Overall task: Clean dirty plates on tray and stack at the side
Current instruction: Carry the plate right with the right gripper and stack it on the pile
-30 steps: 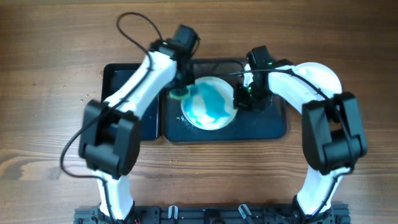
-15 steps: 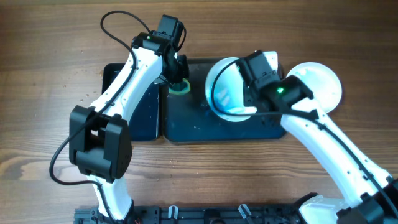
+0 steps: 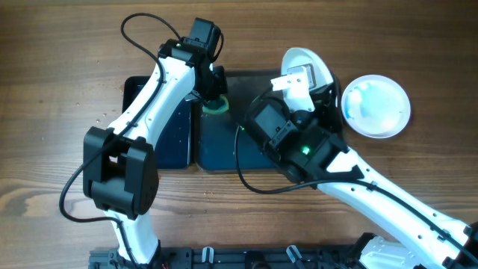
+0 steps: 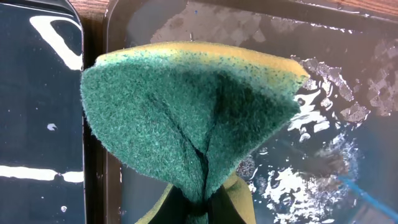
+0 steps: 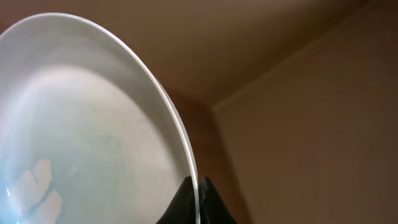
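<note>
Right now, pinching a white plate (image 5: 93, 124) by its rim with the right pincer (image 5: 199, 202), squeezed tight on the edge. Holding it up on edge above the far right corner of the wet tray (image 3: 216, 146), tilted, most likely so as to carry it sideways without dragging it through the water. Showing only faint bluish streaks on the inner face in the wrist view, so judged scrubbed and due for stacking. Bound, presumably, for the second plate (image 3: 376, 106), which lies flat on the bare worktop (image 3: 60, 60) just right of the tray with a bluish sheen on it, as the base of the stack.

Meanwhile clamping a folded sponge (image 4: 186, 124) in the left pincer (image 4: 202, 211), green scouring side outward, yellow foam along the top edge. Parked over the far left corner of the wet tray, probably to stay out of the other arm's path while ready for another scrub.

As for containers: two dark trays side by side. Carrying a shallow film of water, foam patches and a thin blue streak in the wet one, with no plate to be seen in it. Nothing but droplets and reflections in the left tray (image 3: 175, 146). Hard to tell whether any dirty plate hides under the arms.
</note>
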You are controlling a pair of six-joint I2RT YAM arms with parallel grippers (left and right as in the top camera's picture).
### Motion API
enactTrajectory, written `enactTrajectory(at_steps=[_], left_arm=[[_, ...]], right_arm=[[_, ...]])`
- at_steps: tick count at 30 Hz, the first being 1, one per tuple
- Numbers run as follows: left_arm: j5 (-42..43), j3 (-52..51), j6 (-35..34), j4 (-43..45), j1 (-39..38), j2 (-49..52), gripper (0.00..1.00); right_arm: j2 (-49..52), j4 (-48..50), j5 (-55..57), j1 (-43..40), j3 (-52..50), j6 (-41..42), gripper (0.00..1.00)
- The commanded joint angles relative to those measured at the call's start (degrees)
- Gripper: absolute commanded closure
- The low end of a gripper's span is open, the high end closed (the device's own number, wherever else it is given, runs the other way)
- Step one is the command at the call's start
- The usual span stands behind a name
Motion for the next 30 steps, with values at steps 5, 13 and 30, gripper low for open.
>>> enactTrajectory(at_steps=[5, 13, 30], left_arm=[[0.92, 0.68, -0.94, -0.35, -0.09, -0.63, 0.96], [0.92, 0.68, -0.92, -0.74, -0.09, -0.63, 0.96], [0.9, 0.68, -0.9, -1.31, -0.09, -0.63, 0.96]], right_arm=[[-1.16, 1.99, -13.18, -0.85, 0.26, 0.9, 0.96], [-0.72, 3.02, -66.36, -23.67, 0.07, 7.1, 0.96], [8.04, 7.02, -76.0, -73.13, -5.27, 4.17, 0.96]])
